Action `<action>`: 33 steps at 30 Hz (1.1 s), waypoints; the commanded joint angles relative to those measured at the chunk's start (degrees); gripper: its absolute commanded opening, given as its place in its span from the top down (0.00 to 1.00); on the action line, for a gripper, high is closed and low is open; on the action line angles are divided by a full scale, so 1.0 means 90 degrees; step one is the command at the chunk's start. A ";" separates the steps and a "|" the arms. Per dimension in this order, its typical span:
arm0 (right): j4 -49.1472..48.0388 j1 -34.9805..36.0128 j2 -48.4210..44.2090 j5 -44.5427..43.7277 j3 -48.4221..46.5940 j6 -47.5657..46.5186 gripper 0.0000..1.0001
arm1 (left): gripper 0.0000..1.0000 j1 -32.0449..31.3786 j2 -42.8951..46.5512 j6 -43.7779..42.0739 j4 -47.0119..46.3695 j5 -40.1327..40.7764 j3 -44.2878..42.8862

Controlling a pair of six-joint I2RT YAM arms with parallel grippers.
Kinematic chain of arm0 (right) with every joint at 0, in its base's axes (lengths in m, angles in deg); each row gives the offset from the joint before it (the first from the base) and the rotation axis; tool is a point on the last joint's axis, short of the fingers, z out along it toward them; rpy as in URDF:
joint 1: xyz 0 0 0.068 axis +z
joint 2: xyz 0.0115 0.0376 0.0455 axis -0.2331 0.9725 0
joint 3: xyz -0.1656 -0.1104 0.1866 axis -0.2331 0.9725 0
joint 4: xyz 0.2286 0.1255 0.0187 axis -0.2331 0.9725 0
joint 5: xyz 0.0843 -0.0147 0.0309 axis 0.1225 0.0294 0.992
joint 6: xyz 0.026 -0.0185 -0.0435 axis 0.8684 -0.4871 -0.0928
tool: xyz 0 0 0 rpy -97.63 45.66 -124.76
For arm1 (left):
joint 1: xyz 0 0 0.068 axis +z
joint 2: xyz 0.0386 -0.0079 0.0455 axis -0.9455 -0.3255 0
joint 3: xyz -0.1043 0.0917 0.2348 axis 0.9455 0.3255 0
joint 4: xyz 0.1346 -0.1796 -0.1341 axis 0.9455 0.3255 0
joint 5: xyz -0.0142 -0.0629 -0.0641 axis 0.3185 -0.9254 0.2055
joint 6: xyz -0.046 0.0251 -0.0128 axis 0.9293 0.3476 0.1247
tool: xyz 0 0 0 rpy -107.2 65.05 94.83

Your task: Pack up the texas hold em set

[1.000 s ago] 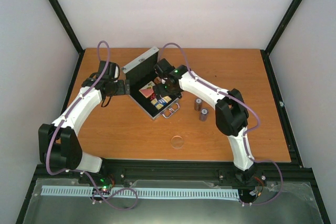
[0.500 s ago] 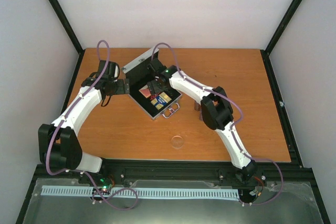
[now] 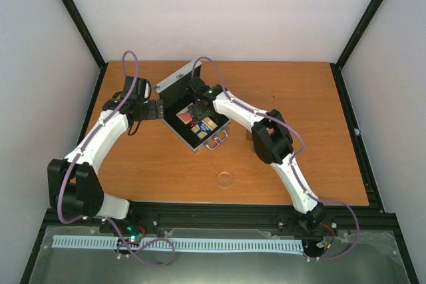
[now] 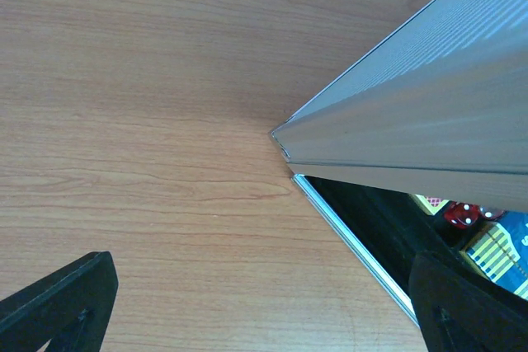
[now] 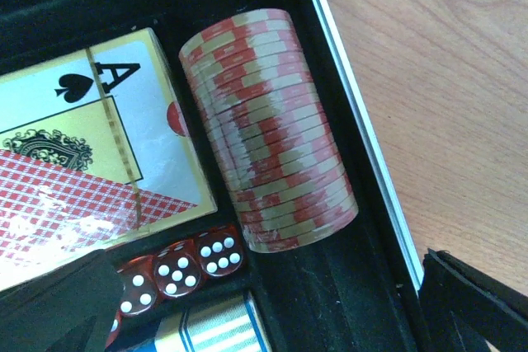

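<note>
Case (image 3: 178,130) sits open at ~10 o'clock from table (image 3: 319,104) ctr, turned on the diagonal. Silver ribbed aluminium shell, black felt-like lining. Lid (image 3: 174,79) stands up on its 11 o'clock side, bent metal handle (image 3: 216,142) on the 5 o'clock edge. Right wrist cam, inside the case: chip stack (image 5: 268,129) lies on its side along the rim. It is a red cylinder w/ tan edge stripes, slightly skewed. Red-white deck (image 5: 91,154) at stack's 9 o'clock is glossy, ace of spades showing, thin band across. Row of translucent red dice (image 5: 177,269) w/ white pips at stack's 7 o'clock, just beside the deck edge. Corner of blue-yellow deck (image 5: 216,327) at 6 o'clock of the dice. Right gripper (image 5: 264,290) hangs over the lining, fingers spread wide, not on the stack. Left gripper (image 4: 260,286) is over bare wood grain by the case's 9 o'clock corner, fingers also wide apart; can't tell if it touches the shell. Clear disc (image 3: 225,179) lies flat on the table at 6 o'clock of the case, well apart.
</note>
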 commanded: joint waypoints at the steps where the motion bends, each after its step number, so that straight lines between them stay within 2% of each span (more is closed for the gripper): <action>1: 0.0068 0.0002 0.0224 -0.0150 -0.0124 -0.0132 0.00 | 0.00 0.0042 0.0212 0.0018 -0.0014 0.0037 0.0001; 13: 0.0072 0.0085 0.0397 0.0044 0.0022 -0.0255 0.00 | 0.00 0.0042 0.0230 0.0022 -0.0034 0.0034 0.0070; 22: 0.0137 0.0213 0.0146 0.0119 0.0165 -0.0357 0.00 | 0.00 0.0042 0.0253 0.0012 -0.0034 0.0021 0.0002; 33: 0.0309 0.0309 0.0184 -0.0295 0.0126 -0.0405 0.00 | 0.00 0.0042 0.0437 0.0021 -0.0008 0.0036 0.0149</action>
